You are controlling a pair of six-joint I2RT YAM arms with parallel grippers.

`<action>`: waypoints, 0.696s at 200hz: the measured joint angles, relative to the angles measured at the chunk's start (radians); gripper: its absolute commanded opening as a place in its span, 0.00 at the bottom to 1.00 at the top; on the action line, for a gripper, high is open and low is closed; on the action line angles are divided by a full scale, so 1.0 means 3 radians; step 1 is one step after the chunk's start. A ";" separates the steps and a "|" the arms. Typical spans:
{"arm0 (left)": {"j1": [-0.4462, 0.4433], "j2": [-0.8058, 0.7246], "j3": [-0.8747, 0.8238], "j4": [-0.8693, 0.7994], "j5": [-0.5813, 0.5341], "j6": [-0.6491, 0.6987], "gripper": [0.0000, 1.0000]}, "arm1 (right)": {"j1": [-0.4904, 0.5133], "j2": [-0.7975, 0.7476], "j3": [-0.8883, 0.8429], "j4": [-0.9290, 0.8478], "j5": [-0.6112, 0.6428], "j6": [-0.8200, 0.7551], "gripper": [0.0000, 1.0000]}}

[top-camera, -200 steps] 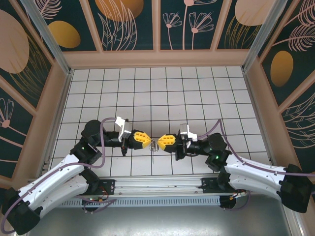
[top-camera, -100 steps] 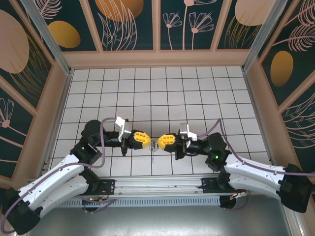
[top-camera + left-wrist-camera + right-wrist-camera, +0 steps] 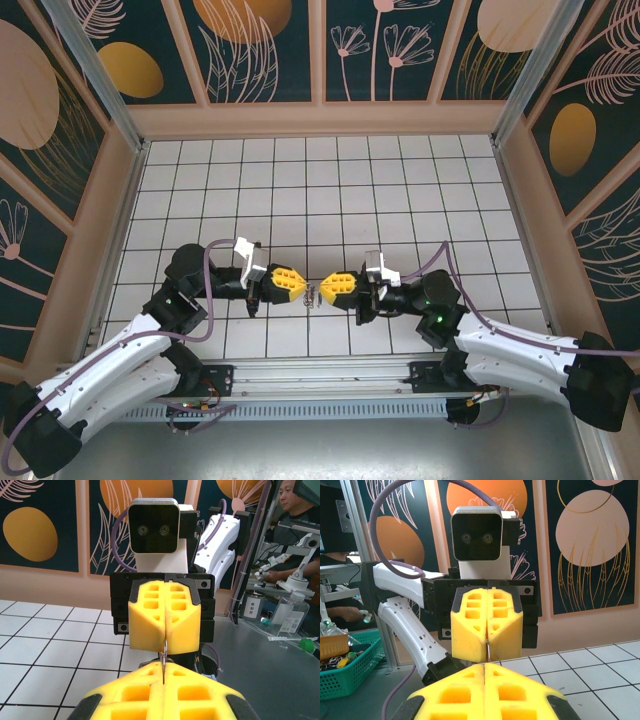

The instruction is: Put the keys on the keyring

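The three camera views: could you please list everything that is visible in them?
metal piece: one, silver, pinched between both end effectors' tips
floor: one, white tiles, dark lines, under the arms
wall panels: several, dark teal with orange motifs, around the floor
basket: one, green, left of right wrist view
person: one, dark clothing, upper right of left wrist view
left end effector: one, yellow, shut
right end effector: one, yellow, shut

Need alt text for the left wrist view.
Two yellow end effectors meet tip to tip over a tiled floor: the left end effector at the bottom edge, the right end effector facing it, its wrist camera above. Both are shut on a thin metal piece bridging them.
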State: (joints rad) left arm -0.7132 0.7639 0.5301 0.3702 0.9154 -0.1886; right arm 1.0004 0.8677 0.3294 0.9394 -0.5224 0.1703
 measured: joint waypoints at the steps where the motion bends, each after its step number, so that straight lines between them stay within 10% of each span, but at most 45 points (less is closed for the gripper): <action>1: 0.0000 0.0000 0.0000 0.0001 0.0000 0.0001 0.00 | 0.0000 0.0000 0.0000 0.0000 0.0000 0.0001 0.00; 139: 0.0000 0.0000 0.0000 0.0000 -0.0003 0.0000 0.00 | -0.0014 0.0057 0.0000 0.0027 -0.0019 0.0003 0.00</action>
State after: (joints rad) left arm -0.7132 0.7639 0.5301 0.3702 0.9146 -0.1886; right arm 0.9962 0.8848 0.3294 0.9474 -0.5282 0.1711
